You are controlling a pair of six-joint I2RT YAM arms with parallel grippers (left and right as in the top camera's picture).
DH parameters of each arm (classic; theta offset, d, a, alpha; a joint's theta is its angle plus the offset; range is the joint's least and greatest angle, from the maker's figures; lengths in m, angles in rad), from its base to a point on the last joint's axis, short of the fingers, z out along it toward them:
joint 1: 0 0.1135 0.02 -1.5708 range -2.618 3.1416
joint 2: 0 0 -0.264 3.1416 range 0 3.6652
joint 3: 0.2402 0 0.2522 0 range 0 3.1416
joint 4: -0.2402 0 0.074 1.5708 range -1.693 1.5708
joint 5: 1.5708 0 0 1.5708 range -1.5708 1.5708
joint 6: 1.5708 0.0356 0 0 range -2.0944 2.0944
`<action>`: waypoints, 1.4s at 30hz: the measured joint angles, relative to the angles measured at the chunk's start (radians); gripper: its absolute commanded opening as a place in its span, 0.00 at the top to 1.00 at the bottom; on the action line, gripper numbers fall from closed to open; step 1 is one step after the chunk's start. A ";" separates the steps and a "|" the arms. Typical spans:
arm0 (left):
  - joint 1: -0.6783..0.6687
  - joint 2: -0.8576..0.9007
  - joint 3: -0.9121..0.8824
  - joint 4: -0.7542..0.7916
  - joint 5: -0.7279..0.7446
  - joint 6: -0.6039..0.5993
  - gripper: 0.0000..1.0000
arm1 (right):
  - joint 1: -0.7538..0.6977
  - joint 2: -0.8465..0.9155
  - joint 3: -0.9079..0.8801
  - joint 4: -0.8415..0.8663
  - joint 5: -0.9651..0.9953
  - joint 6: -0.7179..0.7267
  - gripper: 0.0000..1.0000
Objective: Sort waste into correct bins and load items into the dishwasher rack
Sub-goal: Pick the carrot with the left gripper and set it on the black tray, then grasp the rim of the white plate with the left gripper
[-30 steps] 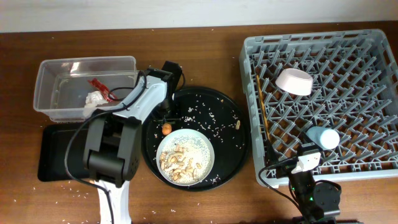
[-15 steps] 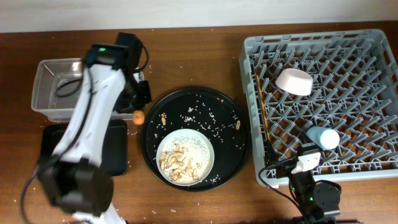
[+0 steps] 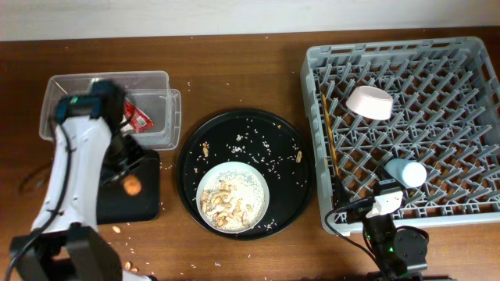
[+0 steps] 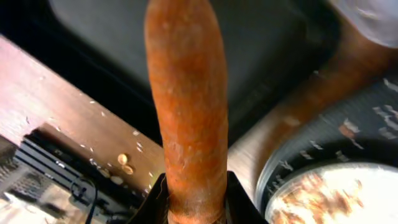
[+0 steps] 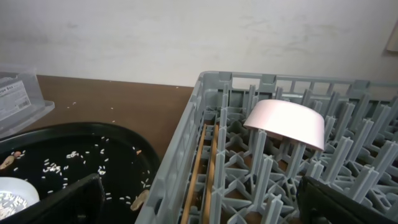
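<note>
My left gripper (image 3: 131,184) is shut on the orange carrot piece (image 3: 133,185) and holds it over the shallow black rectangular tray (image 3: 148,204); the carrot (image 4: 186,106) fills the left wrist view. The clear tub (image 3: 160,125) holds the red wrapper (image 3: 137,117); the tissue is hidden by the arm. The pale grey plate (image 3: 233,197) with rice and peanuts sits on the round black tray (image 3: 289,148). The grey rack (image 3: 406,125) holds the white bowl (image 3: 369,102), blue cup (image 3: 406,172) and chopsticks (image 3: 329,140). My right gripper (image 5: 199,205) is open at the rack's front left corner, by the blue cup and chopsticks (image 5: 202,168).
Loose rice and a few peanuts lie on the round black tray and on the wooden table (image 3: 234,62) around the bins. A wall runs along the table's far edge. The right arm's base (image 3: 391,242) sits at the front edge below the rack.
My left arm has swung left and toward the front, carrying the carrot piece from the round tray, past the clear tub, to above the black rectangular tray. The right arm has not moved.
</note>
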 measured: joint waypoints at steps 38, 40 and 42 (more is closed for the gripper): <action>-0.792 0.029 -0.198 0.552 0.172 0.338 0.35 | 0.000 0.000 0.000 0.000 0.000 -0.001 0.02; -0.863 0.063 -0.198 0.552 0.157 0.351 0.39 | 0.000 0.000 0.000 0.000 0.000 -0.001 0.02; -0.916 0.100 -0.198 0.552 0.143 0.378 0.41 | 0.000 0.000 0.000 0.000 0.000 -0.001 0.02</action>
